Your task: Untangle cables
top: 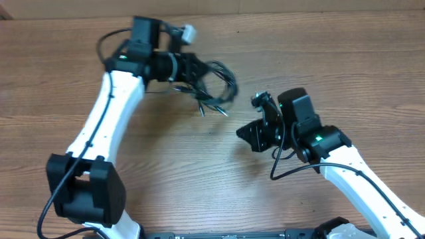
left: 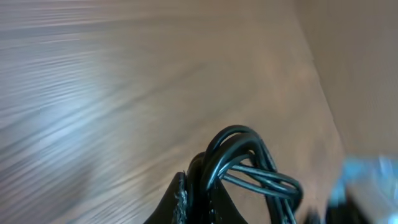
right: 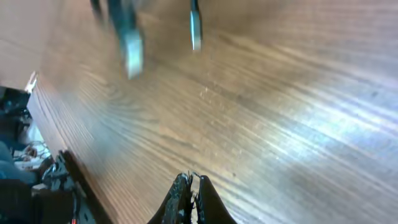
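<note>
Left wrist view has the left jaws clamped on the cables, with black loops bulging up from between the fingers and the wooden table blurred behind. Overhead, this bundle sits at the tip of the left arm, near the far middle of the table. Its loops spread to the right of the jaws and its thin plugs point down toward the near side. Whether the plugs touch the wood cannot be told. The right jaws are pressed together on nothing, and the right wrist view shows their tips meeting over bare wood, with blurred plug ends at the top of the frame. Overhead, they lie near the bundle but apart from it, to its right and nearer the base, at the end of the right arm.
</note>
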You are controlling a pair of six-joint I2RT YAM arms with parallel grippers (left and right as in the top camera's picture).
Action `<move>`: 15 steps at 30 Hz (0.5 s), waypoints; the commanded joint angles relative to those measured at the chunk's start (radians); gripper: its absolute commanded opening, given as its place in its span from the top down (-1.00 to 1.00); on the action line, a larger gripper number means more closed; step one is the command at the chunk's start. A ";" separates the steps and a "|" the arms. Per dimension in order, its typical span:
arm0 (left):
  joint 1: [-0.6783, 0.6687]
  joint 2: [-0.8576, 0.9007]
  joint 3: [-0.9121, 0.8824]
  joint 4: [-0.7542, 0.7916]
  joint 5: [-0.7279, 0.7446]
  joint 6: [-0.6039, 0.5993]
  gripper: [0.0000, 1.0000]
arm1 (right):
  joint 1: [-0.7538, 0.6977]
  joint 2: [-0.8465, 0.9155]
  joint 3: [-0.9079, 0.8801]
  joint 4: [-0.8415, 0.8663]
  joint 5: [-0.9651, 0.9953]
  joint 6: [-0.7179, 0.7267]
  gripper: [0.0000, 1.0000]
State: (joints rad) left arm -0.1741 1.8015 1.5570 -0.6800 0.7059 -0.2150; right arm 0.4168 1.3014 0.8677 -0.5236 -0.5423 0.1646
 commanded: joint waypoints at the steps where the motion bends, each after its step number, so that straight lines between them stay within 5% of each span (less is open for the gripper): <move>1: 0.057 -0.004 0.023 0.005 -0.111 -0.257 0.92 | 0.010 0.002 -0.003 0.003 0.003 0.017 0.92; 4: 0.055 -0.004 0.023 0.004 -0.095 -0.204 0.92 | 0.010 0.002 -0.003 0.018 0.003 0.017 0.92; 8: 0.029 -0.004 0.023 -0.003 0.000 0.047 0.92 | 0.009 0.001 -0.002 0.069 0.003 0.018 0.92; 11: 0.011 -0.004 0.023 -0.028 0.020 0.182 0.91 | 0.009 -0.003 -0.002 0.115 -0.011 0.018 0.52; 15: 0.007 -0.004 0.023 -0.075 0.019 0.266 0.91 | 0.008 -0.014 -0.002 0.164 -0.020 0.019 0.39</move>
State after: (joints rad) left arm -0.1631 1.8015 1.5574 -0.7326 0.6800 -0.0971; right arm 0.4225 1.3048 0.8654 -0.3851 -0.5499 0.1829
